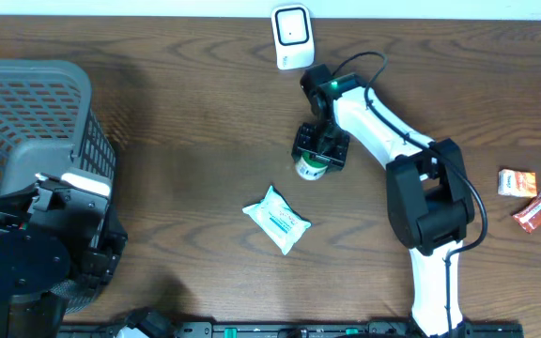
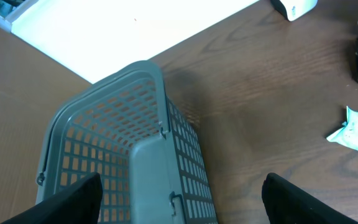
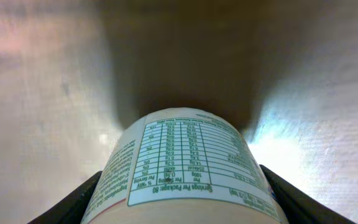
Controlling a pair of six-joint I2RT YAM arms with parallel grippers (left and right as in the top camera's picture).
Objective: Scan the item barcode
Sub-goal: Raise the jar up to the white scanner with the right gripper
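Pouch (image 1: 276,219) near bottle (image 3: 185,168); perhaps snacks (image 1: 533,193) right.

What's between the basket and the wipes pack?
Nothing: only bare wooden table separates the grey basket from the white wipes pack. The overhead view shows the whole stretch, and the left wrist view agrees.

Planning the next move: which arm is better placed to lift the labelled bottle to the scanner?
Right. The right gripper straddles the bottle near the scanner; the left gripper hangs open over the basket, far off.
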